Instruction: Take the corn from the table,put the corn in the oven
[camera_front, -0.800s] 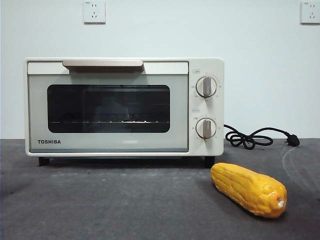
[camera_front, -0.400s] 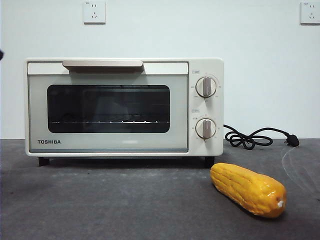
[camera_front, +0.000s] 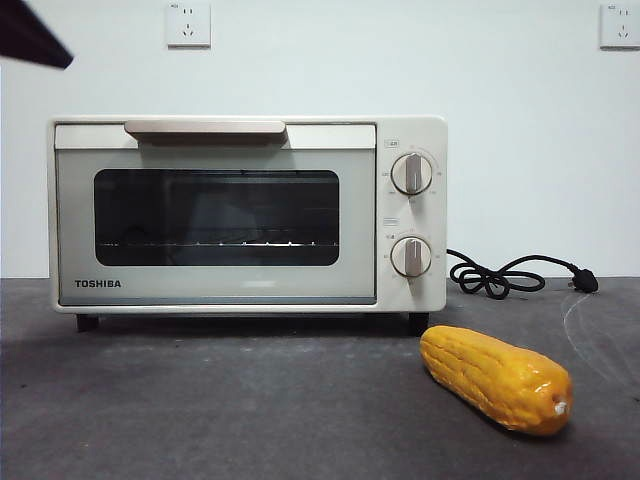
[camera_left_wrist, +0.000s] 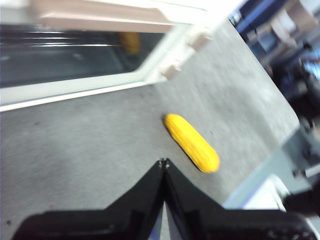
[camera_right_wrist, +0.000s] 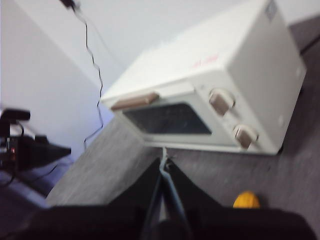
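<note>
Oven (camera_left_wrist: 90, 60): cut off by frame edge in left wrist view, blurred. Corn (camera_right_wrist: 246, 200): mostly hidden behind right tool (camera_right_wrist: 164, 162). Dark arm tip (camera_front: 30, 35): cropped at corner, arm unidentifiable. Knob markings too small.

The table (camera_front: 200, 420) is covered by a dark grey, mottled surface. The oven (camera_front: 248, 213) is set on it toward the back, door shut. The corn (camera_front: 497, 378) is laid nearer, off the oven's knob end. A black cord (camera_front: 500, 275) is coiled beside the oven.

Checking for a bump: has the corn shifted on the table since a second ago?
No. The corn lies in the same spot, right of and in front of the oven, just beyond its right foot.
</note>
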